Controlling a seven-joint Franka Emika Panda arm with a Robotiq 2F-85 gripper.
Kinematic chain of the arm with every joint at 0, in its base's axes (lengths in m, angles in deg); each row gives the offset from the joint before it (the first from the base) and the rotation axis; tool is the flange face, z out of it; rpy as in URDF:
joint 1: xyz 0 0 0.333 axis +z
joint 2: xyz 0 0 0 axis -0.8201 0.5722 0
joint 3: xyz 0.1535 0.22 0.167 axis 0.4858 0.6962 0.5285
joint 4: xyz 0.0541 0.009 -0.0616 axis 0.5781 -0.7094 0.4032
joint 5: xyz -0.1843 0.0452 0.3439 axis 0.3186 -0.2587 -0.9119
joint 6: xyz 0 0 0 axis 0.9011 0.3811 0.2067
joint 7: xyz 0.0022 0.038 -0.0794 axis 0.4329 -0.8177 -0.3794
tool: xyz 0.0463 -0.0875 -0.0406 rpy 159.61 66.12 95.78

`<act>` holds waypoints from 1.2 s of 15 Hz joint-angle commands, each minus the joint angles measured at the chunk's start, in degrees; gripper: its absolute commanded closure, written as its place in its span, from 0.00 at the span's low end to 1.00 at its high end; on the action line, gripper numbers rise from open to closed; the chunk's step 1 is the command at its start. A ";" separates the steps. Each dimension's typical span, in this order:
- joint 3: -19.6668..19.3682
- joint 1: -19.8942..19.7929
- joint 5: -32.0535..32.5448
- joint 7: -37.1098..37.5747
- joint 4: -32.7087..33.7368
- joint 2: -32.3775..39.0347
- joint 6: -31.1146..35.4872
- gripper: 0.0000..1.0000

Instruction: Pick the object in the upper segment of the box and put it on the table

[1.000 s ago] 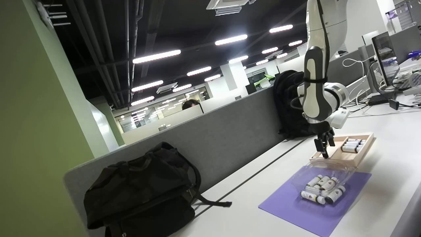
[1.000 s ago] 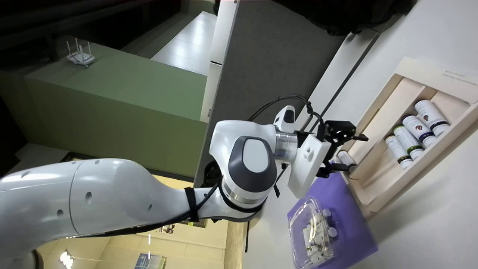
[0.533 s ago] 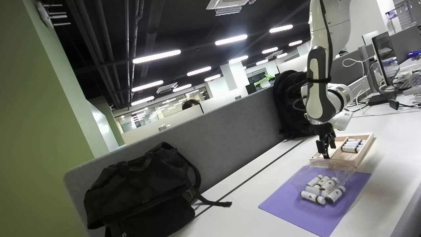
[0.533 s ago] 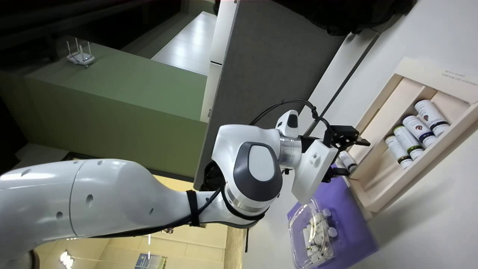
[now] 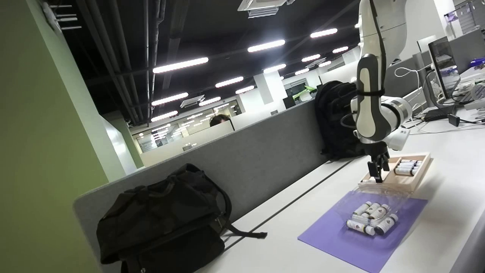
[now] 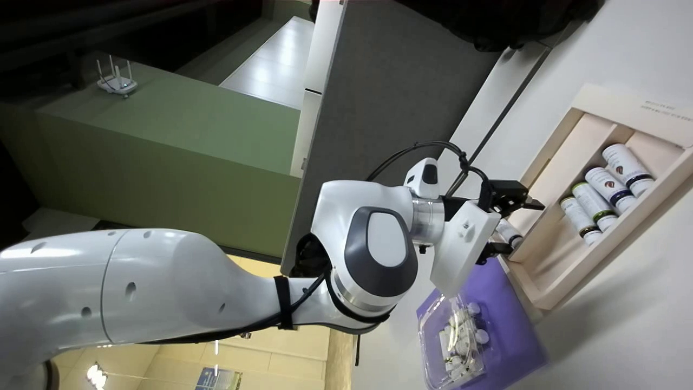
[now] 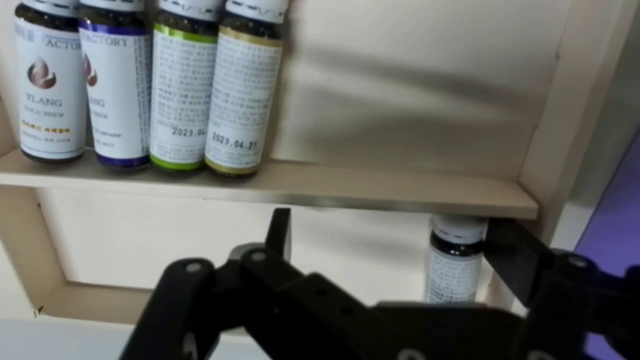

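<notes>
claw [image 7: 391,227] spread, the lone bottle [image 7: 454,267] showing between its fingers [image 7: 520,257], nearer one.

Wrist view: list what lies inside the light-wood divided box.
Four white-labelled, white-capped bottles lie side by side in one segment; a single white-capped bottle lies in the neighbouring segment, its lower end hidden behind the black gripper.

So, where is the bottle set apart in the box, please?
In the wrist view, the bottle appears lower right, below the divider, between the open gripper's fingers.
</notes>
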 commanded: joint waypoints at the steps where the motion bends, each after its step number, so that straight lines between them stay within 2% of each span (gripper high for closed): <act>1: -0.58 -0.47 1.84 0.26 -0.72 -0.27 1.29 0.31; 9: -0.74 -1.19 2.17 0.31 -0.85 -0.79 1.92 0.82; 17: 0.68 -2.31 0.73 1.27 -0.66 -4.71 -1.63 1.00; 18: 0.98 -2.33 0.58 1.25 -0.65 -5.62 -2.05 0.99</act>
